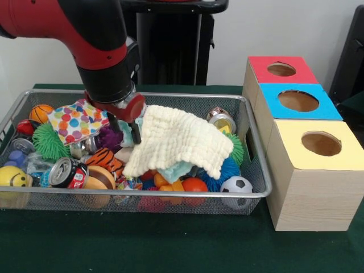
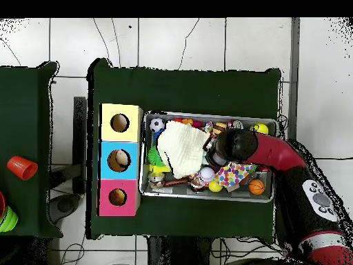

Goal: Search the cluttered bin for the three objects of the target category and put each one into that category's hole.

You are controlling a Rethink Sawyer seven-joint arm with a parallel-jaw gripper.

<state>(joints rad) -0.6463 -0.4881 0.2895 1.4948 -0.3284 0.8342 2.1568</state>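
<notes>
bin (image 1: pixel 259 190) clutter half hidden under cream cloth (image 1: pixel 179 139), gripper (image 1: pixel 128 128) obscured.

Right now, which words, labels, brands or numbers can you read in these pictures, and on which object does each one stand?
None can be read.
Red and silver can: its printing is too blurred to read.
Red, blue and yellow boxes: no text.
Yellow ball: a smiley face only.

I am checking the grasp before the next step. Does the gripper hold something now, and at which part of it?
It cannot be told. The gripper is down in the bin at the left edge of the cream knitted cloth, but a hold is not visible.
</notes>
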